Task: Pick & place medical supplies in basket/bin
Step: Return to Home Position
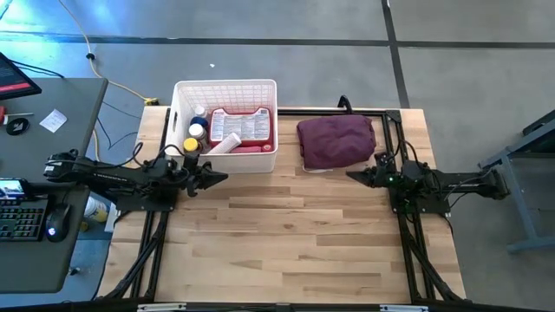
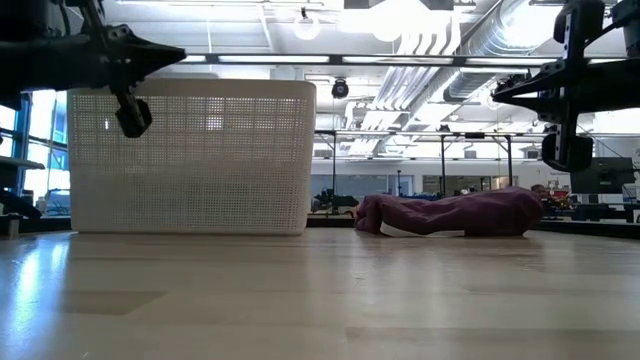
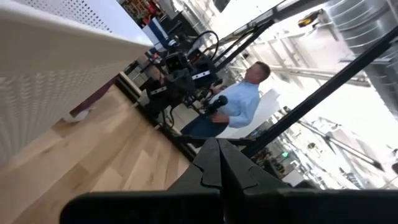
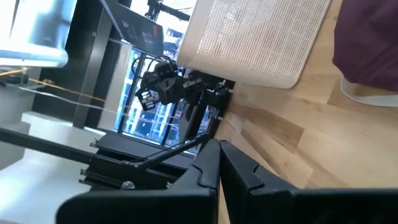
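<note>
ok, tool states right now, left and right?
Left tool: closed, holding nothing.
Right tool: closed, holding nothing.

The basket [image 1: 225, 84] is sitting upper centre in the high view, at the table [image 1: 286, 243]'s far edge. Inside, the flat case [image 1: 241, 124] is lying at the right, bottles [image 1: 198, 130] are standing left of it, and a cylinder [image 1: 224, 144] is lying across its lower-left corner (overlapping it). The cloth bundle [image 1: 336, 141] is lying just right of the basket. The left gripper [image 1: 218, 178] is hanging just below the basket, and the right gripper [image 1: 355, 176] is hanging just below the bundle.
</note>
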You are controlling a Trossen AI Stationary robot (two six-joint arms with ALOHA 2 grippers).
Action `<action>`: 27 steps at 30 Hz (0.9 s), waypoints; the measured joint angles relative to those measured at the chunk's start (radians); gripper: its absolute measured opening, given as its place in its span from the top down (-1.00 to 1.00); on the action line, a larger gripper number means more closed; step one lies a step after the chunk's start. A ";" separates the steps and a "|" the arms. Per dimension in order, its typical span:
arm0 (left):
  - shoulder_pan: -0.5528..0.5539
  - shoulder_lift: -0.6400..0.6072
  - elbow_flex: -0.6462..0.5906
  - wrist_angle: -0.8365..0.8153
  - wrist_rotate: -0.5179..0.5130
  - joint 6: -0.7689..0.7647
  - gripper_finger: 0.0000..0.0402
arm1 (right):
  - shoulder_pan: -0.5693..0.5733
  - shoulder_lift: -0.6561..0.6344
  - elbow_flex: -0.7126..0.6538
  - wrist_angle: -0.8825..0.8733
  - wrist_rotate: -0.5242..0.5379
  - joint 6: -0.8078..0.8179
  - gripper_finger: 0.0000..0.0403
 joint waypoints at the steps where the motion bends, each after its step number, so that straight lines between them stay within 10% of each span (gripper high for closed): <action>1: 0.000 0.000 0.000 -0.005 0.000 0.007 0.89 | 0.000 0.000 0.000 -0.001 -0.002 -0.012 1.00; 8: 0.000 0.002 -0.001 -0.010 -0.007 0.059 0.89 | 0.000 0.000 0.000 -0.004 -0.028 -0.170 1.00; 19: -0.001 0.002 0.001 -0.236 0.073 0.538 0.42 | 0.000 0.002 0.003 -0.059 -0.105 -0.609 1.00; 27: 0.000 0.003 0.001 -0.348 0.219 0.855 0.33 | 0.000 0.002 0.003 -0.058 -0.105 -0.640 1.00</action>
